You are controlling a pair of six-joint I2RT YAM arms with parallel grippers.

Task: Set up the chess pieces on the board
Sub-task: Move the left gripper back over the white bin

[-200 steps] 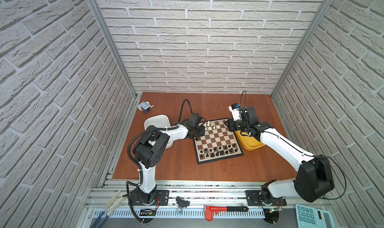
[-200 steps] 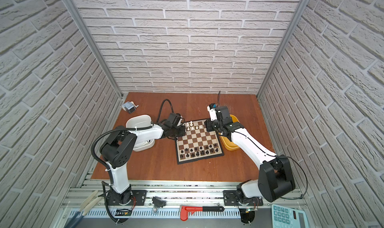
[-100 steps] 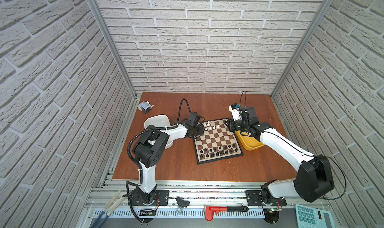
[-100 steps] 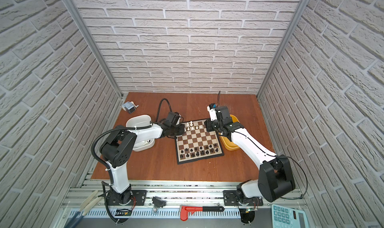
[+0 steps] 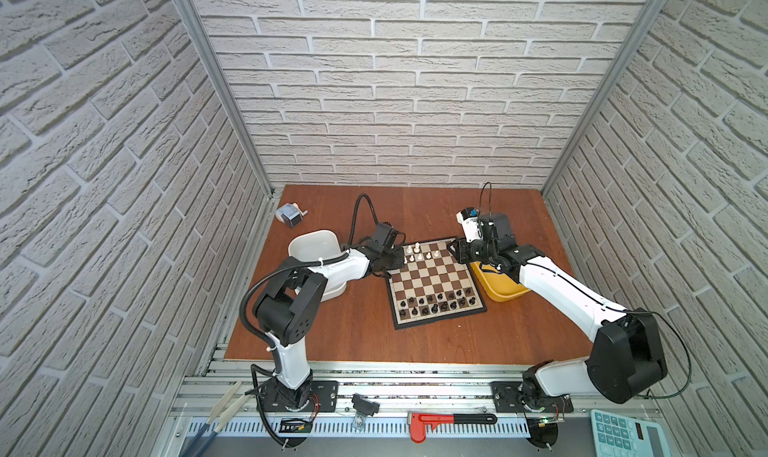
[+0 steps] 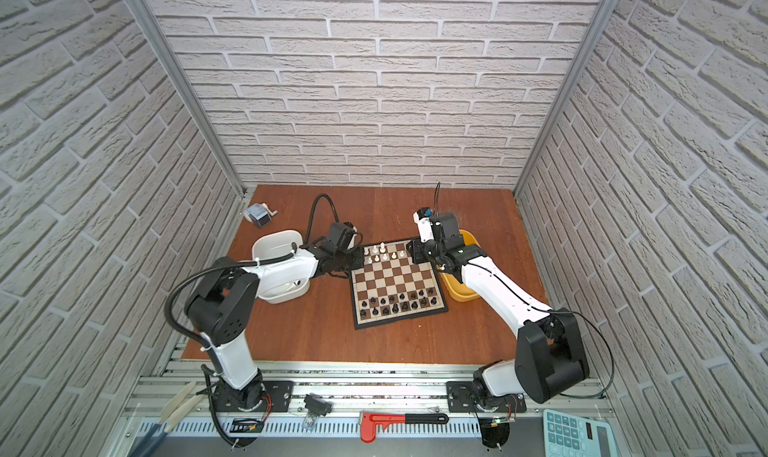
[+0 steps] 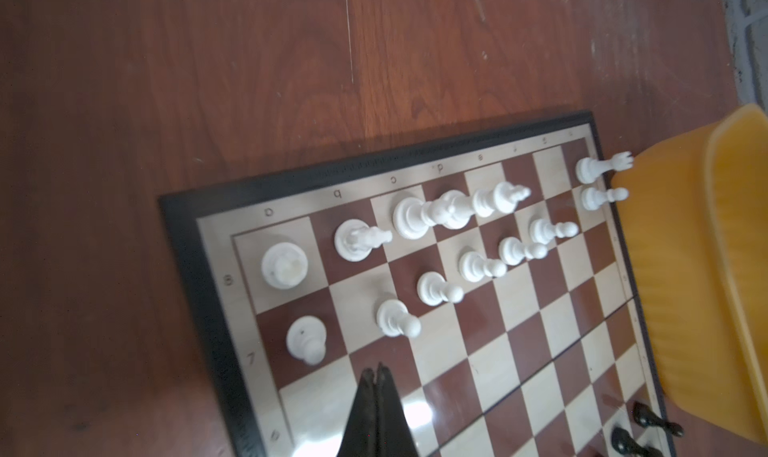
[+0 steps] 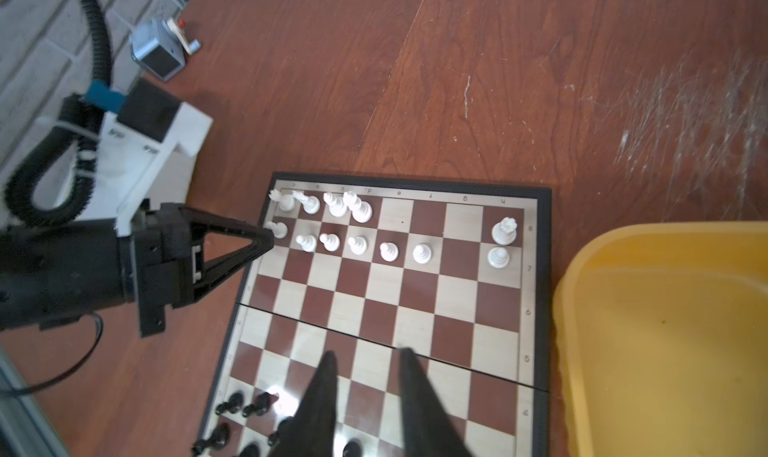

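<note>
Glossy brown-and-cream board (image 8: 419,305): black-rimmed, partly cropped.
White plastic chessmen (image 8: 358,245): board's far rows.
Left jaws: pressed together.
Right jaws: parted, empty.

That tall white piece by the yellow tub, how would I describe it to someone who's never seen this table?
Find the board, then its end with white pieces. In the corner by the yellow tub, two stand apart from the rest. Yours is the taller one on the corner square, with a notched top; its neighbour is a short, round-headed pawn.
</note>
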